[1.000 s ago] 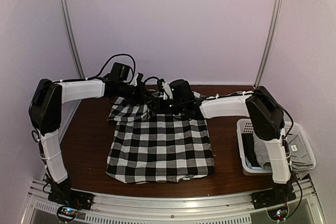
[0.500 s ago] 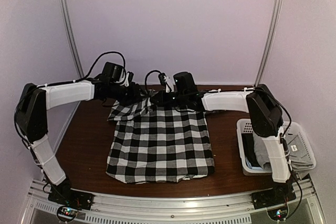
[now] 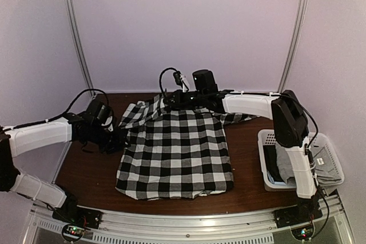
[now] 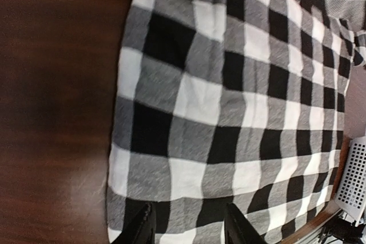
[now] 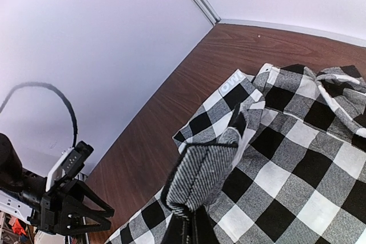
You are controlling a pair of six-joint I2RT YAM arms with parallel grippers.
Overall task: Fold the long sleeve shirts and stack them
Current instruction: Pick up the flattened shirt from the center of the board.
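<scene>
I lose most of my right fingers (image 5: 178, 234) past the bottom edge, their tips buried in a bunched fold of the checked shirt (image 5: 297, 158). Ahead-left of my left fingers (image 4: 144, 228), the counter (image 4: 51, 84) is blurred.

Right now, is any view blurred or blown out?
Left wrist: the table is smeared and the checked shirt looks soft. Right wrist: crisp on the fold pinched in the right claw; the wall is bright but not clipped. Top external: evenly lit, with slight glare on the front rail.
</scene>
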